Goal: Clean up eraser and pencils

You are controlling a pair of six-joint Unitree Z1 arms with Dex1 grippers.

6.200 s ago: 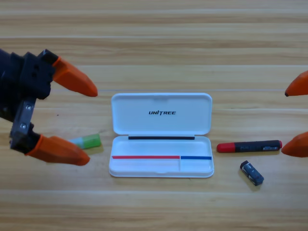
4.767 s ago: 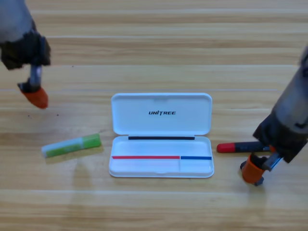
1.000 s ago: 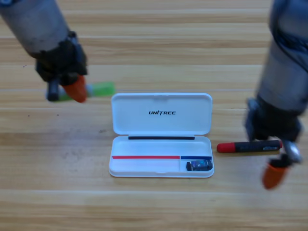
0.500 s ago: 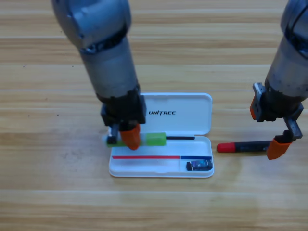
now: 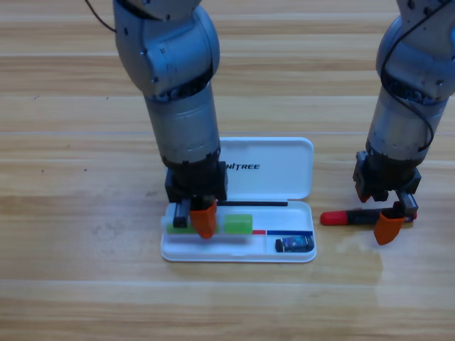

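The green pencil (image 5: 239,224), short and thick, sits over the white case (image 5: 284,153), clenched in the left fingers (image 5: 204,222). The right fingers (image 5: 387,229) are open around the red-and-black pencil (image 5: 341,217); no grip yet.

Open white plastic case (image 5: 238,249) at centre of wooden table (image 5: 71,284), lid behind tray. Green stick pencil (image 5: 239,224) held over tray's long left compartment, under left gripper (image 5: 195,217). Small dark block eraser (image 5: 294,244) in right compartment. Red-ended black stick pencil (image 5: 346,217) on table right of case, beneath right gripper (image 5: 388,222).
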